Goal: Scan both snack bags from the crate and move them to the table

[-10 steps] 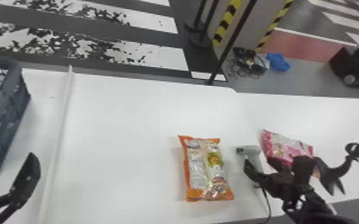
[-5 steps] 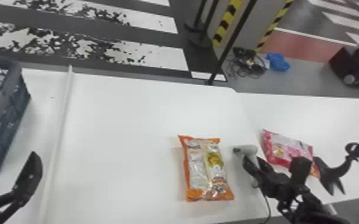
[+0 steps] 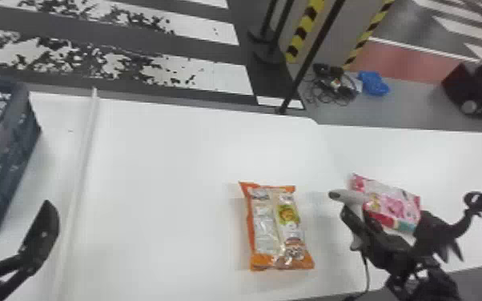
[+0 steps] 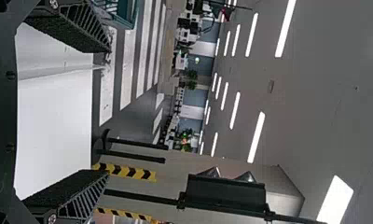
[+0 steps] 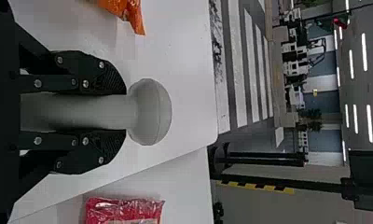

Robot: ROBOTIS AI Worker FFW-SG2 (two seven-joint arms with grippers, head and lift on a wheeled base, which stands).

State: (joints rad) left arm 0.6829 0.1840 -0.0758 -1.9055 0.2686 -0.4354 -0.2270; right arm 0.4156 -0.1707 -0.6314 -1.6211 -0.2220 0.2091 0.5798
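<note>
Over the last half second the scanner has shifted to the robot's right in the head view, its head now overlapping the pink snack bag's near corner there. Both snack bags lie where they lay before.

The right gripper has its fingers clamped on the scanner's handle; the right wrist view shows one finger on each side of it, with the rounded head sticking out past the fingertips. In the head view the scanner's dark oval end is toward the orange snack bag, near but apart from it, and a cable hangs below.

The left gripper is over the white table near the crate. In the left wrist view its fingers stand wide apart with nothing between them.

The orange bag lies flat on the white table. The pink snack bag lies to its right, on the adjoining white table. The crate stands at the left edge of the head view, and a long white strip runs between it and the orange bag. At the right is a dark thing with a curved neck. Beyond the tables, a blue bundle and tangled cables lie on the floor
</note>
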